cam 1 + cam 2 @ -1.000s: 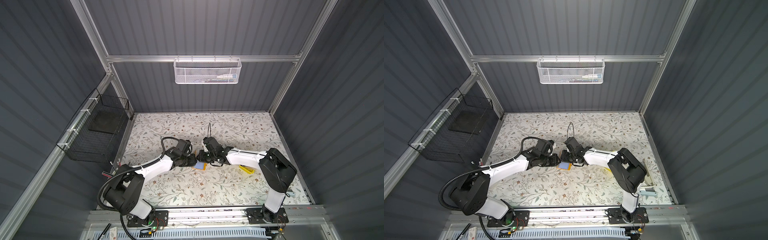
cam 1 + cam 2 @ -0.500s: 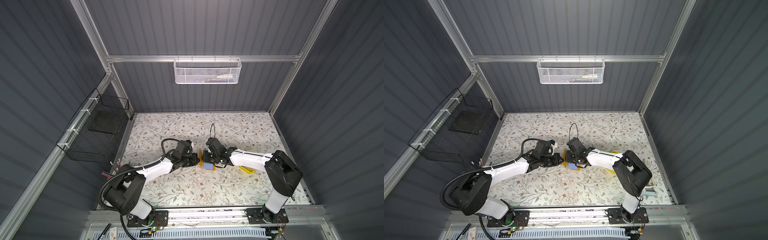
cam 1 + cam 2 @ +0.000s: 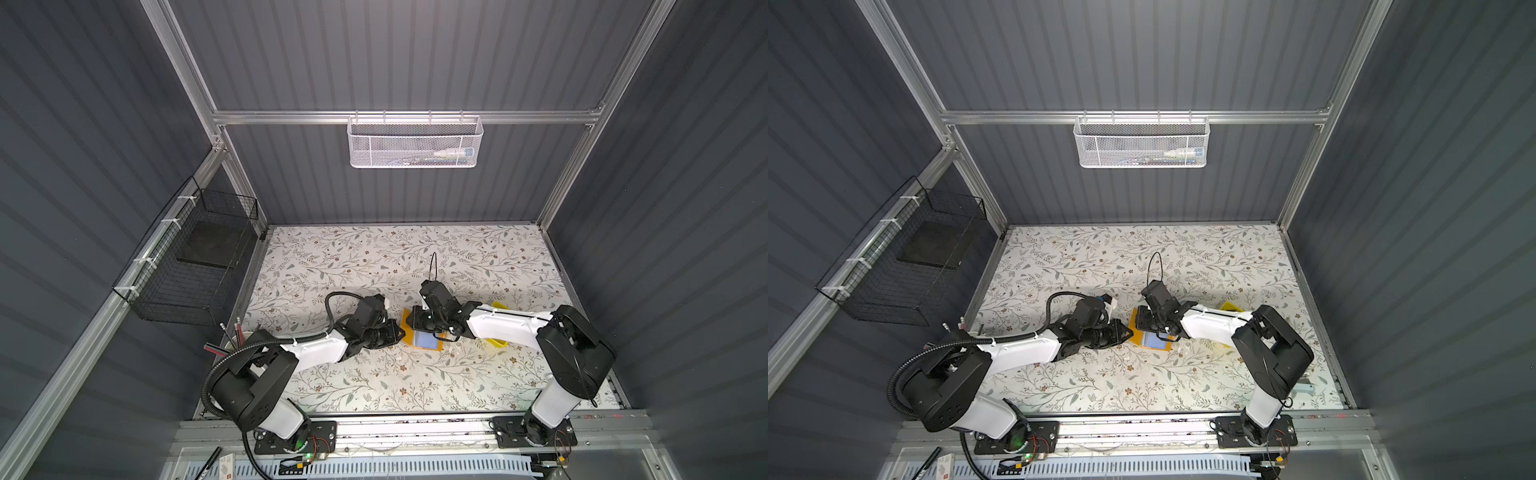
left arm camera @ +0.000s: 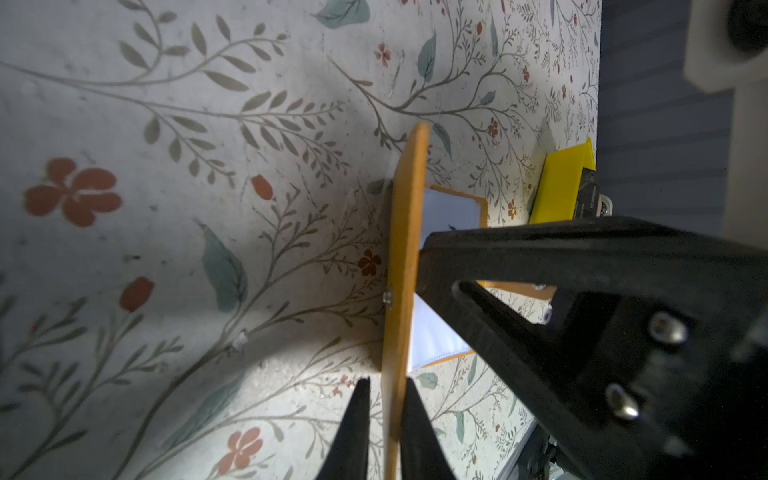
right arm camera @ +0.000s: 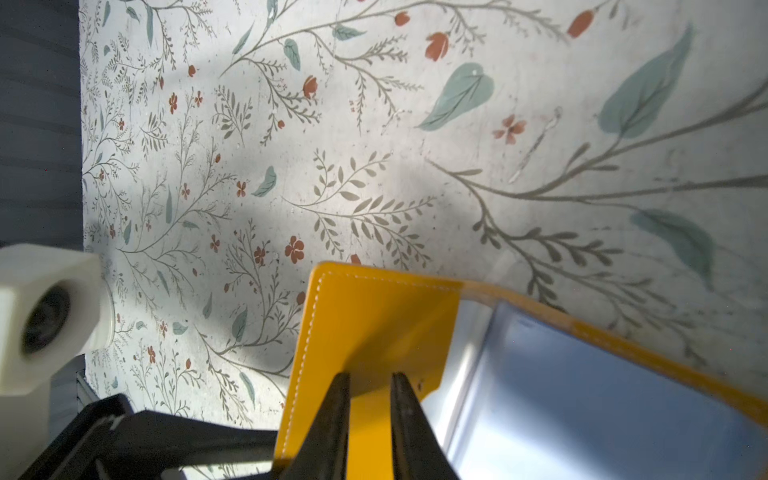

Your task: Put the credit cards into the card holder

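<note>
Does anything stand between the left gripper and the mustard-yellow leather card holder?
Nothing visible does. The left gripper straddles the mustard-yellow leather card holder's upright cover; the right gripper sits by its inner face.

Floral-print white tabletop (image 3: pixel 374 257) spreads below me, with green leaves and red flowers. Small bright-yellow plastic tray (image 4: pixel 559 187) sits near its right edge. White mesh metal basket (image 3: pixel 413 143) hangs on back rail. Black wire basket (image 3: pixel 187 274) on my left wall, dark slab inside. Pencils (image 3: pixel 232 332) upright front left.

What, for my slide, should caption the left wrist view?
Left gripper straddles the card holder's upright cover; right gripper touches its inside.
</note>
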`<state>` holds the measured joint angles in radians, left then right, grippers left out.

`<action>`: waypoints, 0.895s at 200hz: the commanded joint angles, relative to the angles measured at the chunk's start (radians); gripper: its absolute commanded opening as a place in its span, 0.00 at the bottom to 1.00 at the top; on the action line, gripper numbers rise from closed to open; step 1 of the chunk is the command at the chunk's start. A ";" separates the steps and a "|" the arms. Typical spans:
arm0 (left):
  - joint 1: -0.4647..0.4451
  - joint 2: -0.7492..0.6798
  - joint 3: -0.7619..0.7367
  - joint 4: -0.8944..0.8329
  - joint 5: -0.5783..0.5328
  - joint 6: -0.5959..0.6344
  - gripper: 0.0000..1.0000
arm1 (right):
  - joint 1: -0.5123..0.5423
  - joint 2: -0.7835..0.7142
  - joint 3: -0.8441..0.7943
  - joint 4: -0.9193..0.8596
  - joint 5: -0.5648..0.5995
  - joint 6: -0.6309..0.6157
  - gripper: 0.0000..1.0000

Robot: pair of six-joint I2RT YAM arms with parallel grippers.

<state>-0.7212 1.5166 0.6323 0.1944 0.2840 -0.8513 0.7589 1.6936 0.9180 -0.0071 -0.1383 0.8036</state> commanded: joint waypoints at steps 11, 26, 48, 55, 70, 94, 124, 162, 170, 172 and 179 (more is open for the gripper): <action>0.002 -0.028 0.019 -0.079 -0.016 0.040 0.24 | -0.001 0.020 -0.021 0.006 -0.022 0.002 0.22; 0.002 -0.033 0.036 -0.098 -0.001 0.049 0.28 | -0.001 0.033 -0.025 0.006 -0.028 -0.001 0.22; 0.002 -0.054 0.039 -0.113 0.009 0.042 0.32 | -0.001 0.051 -0.028 0.007 -0.034 -0.003 0.22; 0.002 -0.064 0.039 -0.116 0.010 0.041 0.33 | -0.001 0.056 -0.027 0.007 -0.035 -0.007 0.22; 0.002 -0.091 0.041 -0.128 0.006 0.036 0.34 | 0.000 0.060 -0.028 0.007 -0.032 -0.013 0.21; 0.004 -0.128 0.058 -0.158 -0.006 0.026 0.35 | -0.001 0.069 -0.021 -0.008 -0.021 -0.039 0.21; 0.006 -0.102 0.109 -0.155 0.020 0.033 0.34 | 0.000 0.072 -0.014 -0.016 -0.029 -0.074 0.21; 0.010 -0.086 0.138 -0.155 -0.024 0.038 0.32 | -0.005 0.086 0.001 -0.014 -0.067 -0.101 0.21; 0.013 -0.075 0.136 -0.144 -0.022 0.034 0.32 | -0.008 0.088 0.001 -0.014 -0.077 -0.103 0.21; 0.013 -0.072 0.137 -0.141 -0.019 0.031 0.32 | -0.011 0.089 0.001 -0.014 -0.080 -0.103 0.21; 0.015 -0.053 0.140 -0.123 -0.005 0.023 0.32 | -0.015 0.091 0.000 -0.012 -0.094 -0.106 0.20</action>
<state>-0.7151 1.4204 0.7483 0.0639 0.2760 -0.8276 0.7544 1.7588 0.9039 -0.0006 -0.1917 0.7284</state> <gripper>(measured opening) 0.322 0.209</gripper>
